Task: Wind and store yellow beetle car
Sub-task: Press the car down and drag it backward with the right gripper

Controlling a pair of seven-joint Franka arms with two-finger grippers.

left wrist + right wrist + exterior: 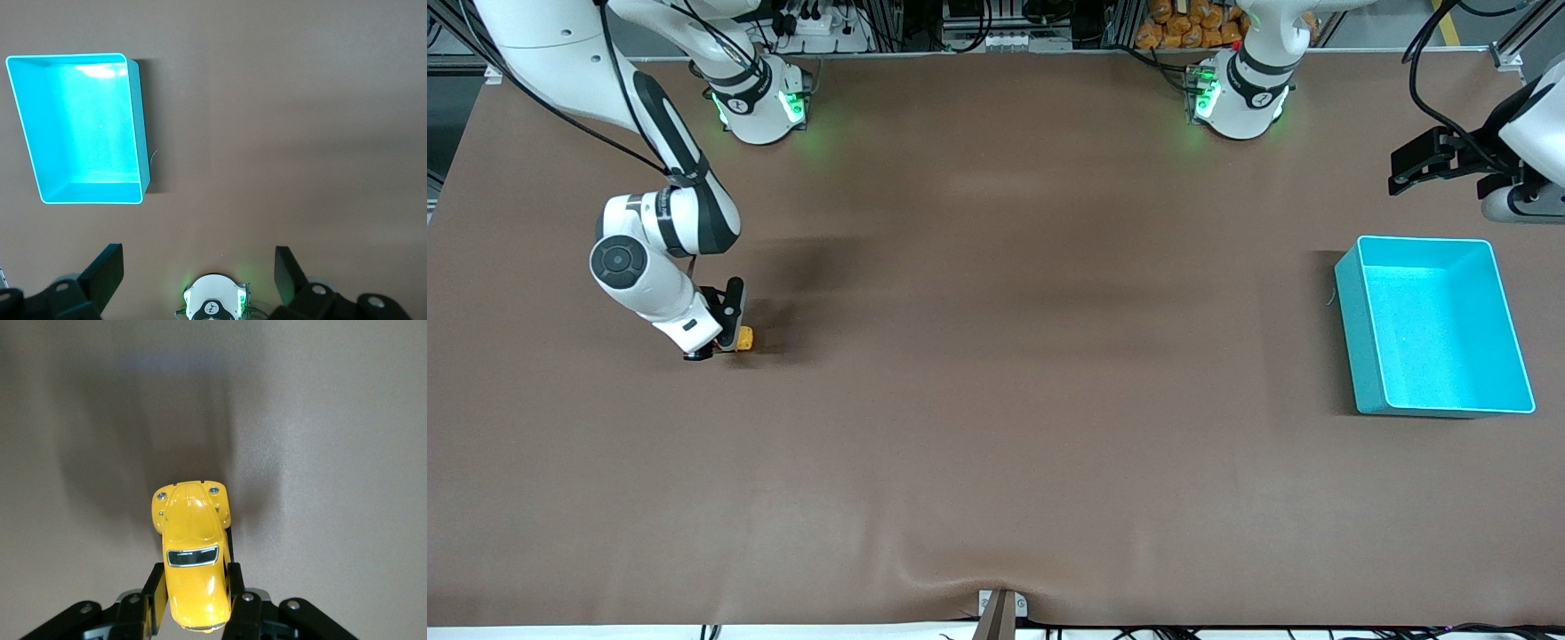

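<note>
Brown desk (996, 400) filled the front view, where we saw the right pincer (725, 342) low at the right arm's end, clenched on the yellow beetle car (743, 338). The teal bin (1352, 329) sat empty, well apart at the left arm's end, so we judged storing not yet done. From the left wrist, we saw the left pincer (199, 270) waiting spread wide above the desk, the bin (141, 120) below. From the right wrist, its fingers (155, 597) gripped the car (192, 553) by the flanks, nose out; winding we couldn't confirm.
</note>
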